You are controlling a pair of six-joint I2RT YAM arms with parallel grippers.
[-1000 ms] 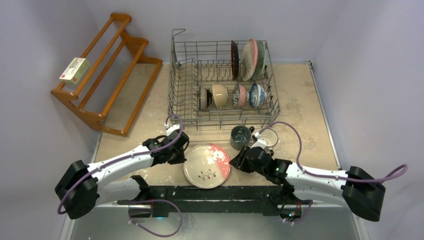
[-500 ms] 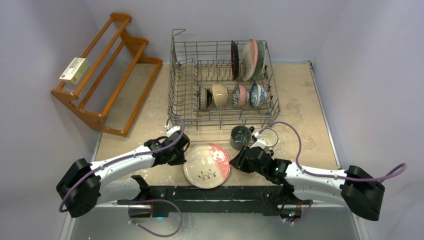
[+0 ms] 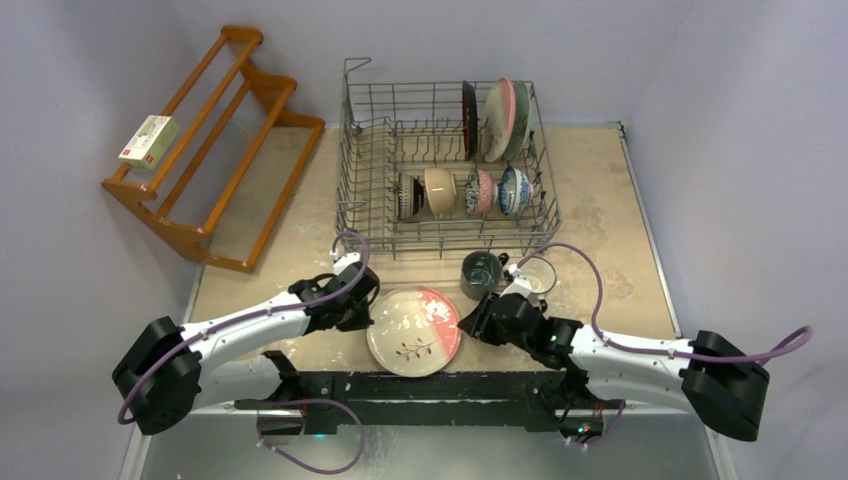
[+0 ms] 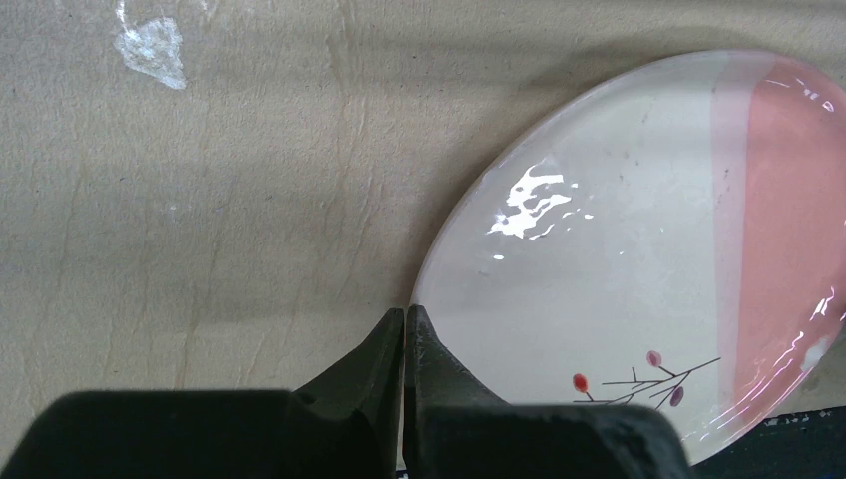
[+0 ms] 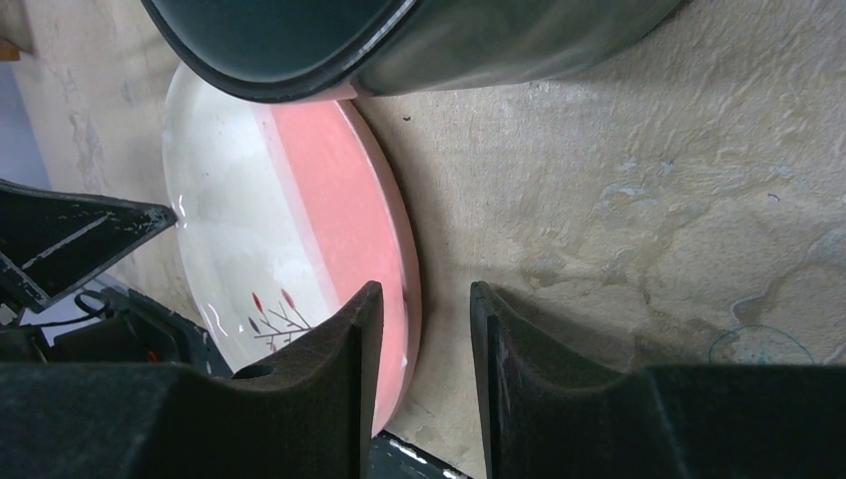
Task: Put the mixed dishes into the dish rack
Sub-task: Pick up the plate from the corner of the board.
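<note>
Top external view: the dish rack (image 3: 350,190), upper centre, already has 3 plates (image 3: 495,120) and 4 bowls (image 3: 460,192). Still on the table (image 3: 600,200), lower centre: pink-and-white plate (image 3: 413,330), teal mug (image 3: 481,274), white mug (image 3: 540,275). The left gripper (image 3: 371,311) is pinched closed on nothing at the plate's left rim, and the right gripper (image 3: 468,320) sits half-open around its right rim.

The grey wire dish rack (image 3: 450,246) stands by the worktop's (image 3: 610,200) far edge, with a brown wooden slatted shelf (image 3: 215,150) to its left. A dark teal mug (image 3: 481,273) sits just before the rack. A pink-and-white plate (image 3: 413,330) lies by the near edge.

plate (image 4: 619,249) — glossy glaze | table (image 4: 200,200) — matt, rough (scuffed) | rack (image 3: 372,200): metal wire
</note>
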